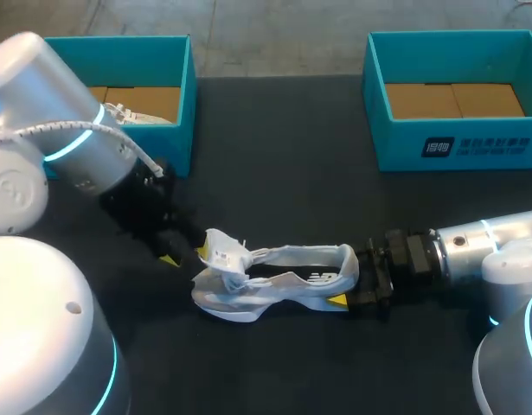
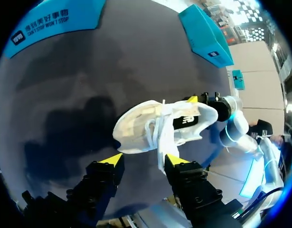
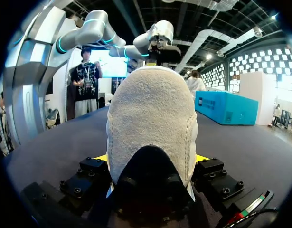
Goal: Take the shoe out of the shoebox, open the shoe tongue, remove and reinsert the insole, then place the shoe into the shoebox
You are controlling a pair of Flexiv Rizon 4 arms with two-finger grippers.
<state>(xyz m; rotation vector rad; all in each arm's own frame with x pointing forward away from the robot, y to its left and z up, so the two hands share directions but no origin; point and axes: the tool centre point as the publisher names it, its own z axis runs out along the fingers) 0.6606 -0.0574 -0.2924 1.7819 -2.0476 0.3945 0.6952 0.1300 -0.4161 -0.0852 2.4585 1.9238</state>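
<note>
The shoe (image 1: 274, 281) lies mid-tabletop (image 1: 283, 156). Our right pincer (image 1: 350, 278) is clamped on its heel. Our left pincer (image 1: 186, 255) stands partly open at the toe end, holding nothing. We should pin the heel firmly and close the left on the tongue alone, clear of the laces.

Shoe (image 1: 274, 284) on table (image 1: 274, 156) btwn L claw (image 1: 186, 255) & R claw (image 1: 350, 281); L shoebox (image 1: 184, 104), R shoebox (image 1: 473, 149) behind.

Dark lettering beside a square logo marks the front wall of the teal shoebox (image 1: 460, 149), and the shoe (image 1: 274, 281) carries a small logo on its insole.
</note>
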